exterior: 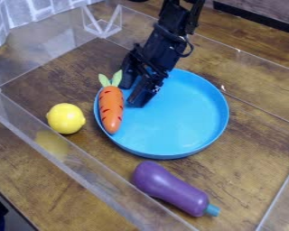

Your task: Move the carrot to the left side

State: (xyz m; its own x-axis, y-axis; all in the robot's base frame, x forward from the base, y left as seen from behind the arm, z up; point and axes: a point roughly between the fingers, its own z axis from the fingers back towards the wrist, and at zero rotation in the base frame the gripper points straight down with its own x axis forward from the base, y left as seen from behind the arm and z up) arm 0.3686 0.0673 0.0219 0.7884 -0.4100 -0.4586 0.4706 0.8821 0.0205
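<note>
my gripper is beside the carrot, over the blue plate; can't tell whether its fingers are spread or closed. carrot lies along the plate's left edge, near the lemon. judgement: partly done at best; clearing the plate leftward probably remains.

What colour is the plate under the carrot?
Plain bright blue plate, clearest in the camera view.
</note>
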